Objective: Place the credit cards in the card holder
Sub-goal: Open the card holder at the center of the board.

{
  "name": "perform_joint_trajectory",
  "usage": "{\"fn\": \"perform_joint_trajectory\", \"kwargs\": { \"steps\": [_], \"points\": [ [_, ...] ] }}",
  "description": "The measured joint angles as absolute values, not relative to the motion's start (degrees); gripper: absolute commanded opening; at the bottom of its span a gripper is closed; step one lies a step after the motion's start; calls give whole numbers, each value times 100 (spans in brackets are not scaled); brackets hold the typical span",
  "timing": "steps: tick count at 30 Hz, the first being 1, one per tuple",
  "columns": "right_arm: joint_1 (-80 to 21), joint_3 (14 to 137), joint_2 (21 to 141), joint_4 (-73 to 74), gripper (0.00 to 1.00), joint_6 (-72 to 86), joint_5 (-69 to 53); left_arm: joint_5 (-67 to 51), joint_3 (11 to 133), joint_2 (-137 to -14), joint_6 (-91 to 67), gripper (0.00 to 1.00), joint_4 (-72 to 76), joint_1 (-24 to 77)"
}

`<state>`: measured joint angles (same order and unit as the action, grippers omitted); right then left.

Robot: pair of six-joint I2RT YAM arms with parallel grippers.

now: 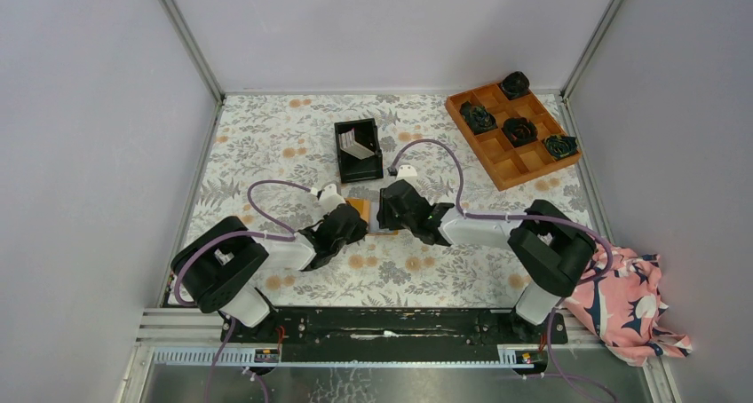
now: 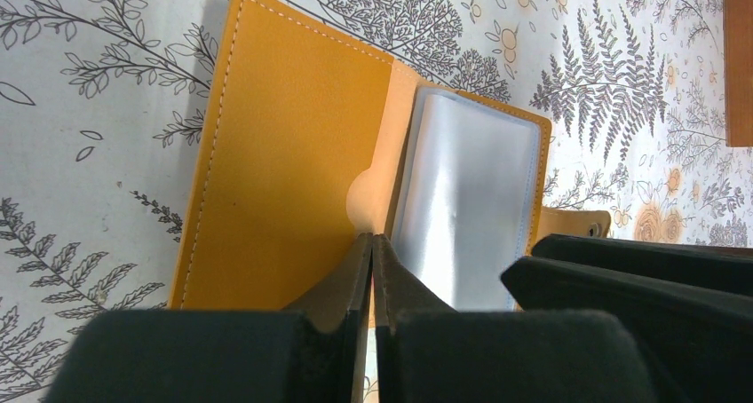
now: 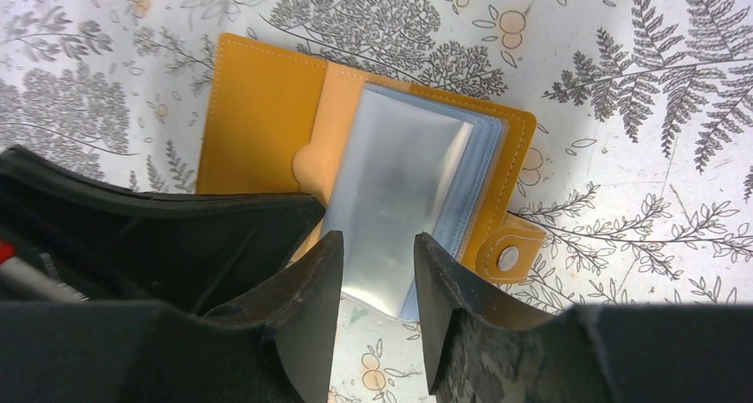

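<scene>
Your card holder [image 3: 257, 110] lies open on the table [image 1: 266, 137] between both arms. The left pincer [image 2: 373, 241], pressed together, rests on its flap. The right pincer [image 3: 378, 261] is spread at the clear sleeves [image 3: 400, 163]. The credit cards [image 1: 358, 144] sit in the black bin [image 1: 360, 174], so loading looks unstarted.

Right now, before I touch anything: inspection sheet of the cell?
Surface: floral table cover, lying flat.
Job's things: card holder lies open between the grippers, clear sleeves showing; credit cards sit in the black bin beyond it.
Clutter: orange tray with four dark rosettes, far right; pink patterned cloth by the right arm's base.
Grippers: left gripper shut, tips at the holder's fold; right gripper open over the sleeves' near edge.
Cables: purple cables loop along both arms; no snag seen.
Surroundings: plain grey walls, metal frame.
</scene>
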<state>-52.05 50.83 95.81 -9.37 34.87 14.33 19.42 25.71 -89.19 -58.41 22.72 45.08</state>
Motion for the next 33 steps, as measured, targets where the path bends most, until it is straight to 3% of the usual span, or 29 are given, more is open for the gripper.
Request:
{"fn": "perform_joint_trajectory", "kwargs": {
  "steps": [33],
  "points": [
    [-5092, 4956, 9765, -1004, 43, 3616, 1441, 1949, 2668, -9037, -5907, 6, 2298, 4593]
  ]
}}
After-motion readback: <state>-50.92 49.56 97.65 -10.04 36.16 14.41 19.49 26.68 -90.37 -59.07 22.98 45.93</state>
